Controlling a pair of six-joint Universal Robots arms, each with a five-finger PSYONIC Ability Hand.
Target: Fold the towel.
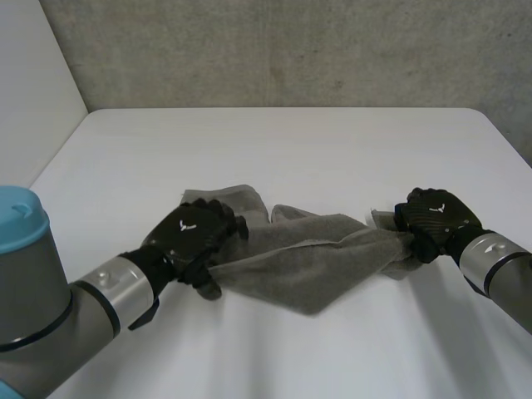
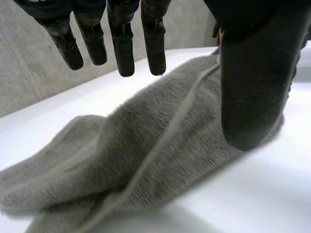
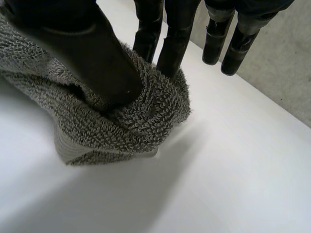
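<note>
A grey towel (image 1: 316,258) lies bunched and stretched across the white table (image 1: 291,141) between my two hands. My left hand (image 1: 193,233) sits over the towel's left end. In its wrist view the fingers (image 2: 124,39) hang straight above the towel (image 2: 146,160), with the thumb (image 2: 255,87) beside it, and nothing is pinched. My right hand (image 1: 436,218) holds the towel's right end. The thumb (image 3: 92,53) and fingers there squeeze a wad of the towel (image 3: 121,121) just above the table.
A grey concrete wall (image 1: 291,50) runs behind the table's far edge. Bare white tabletop lies on all sides of the towel.
</note>
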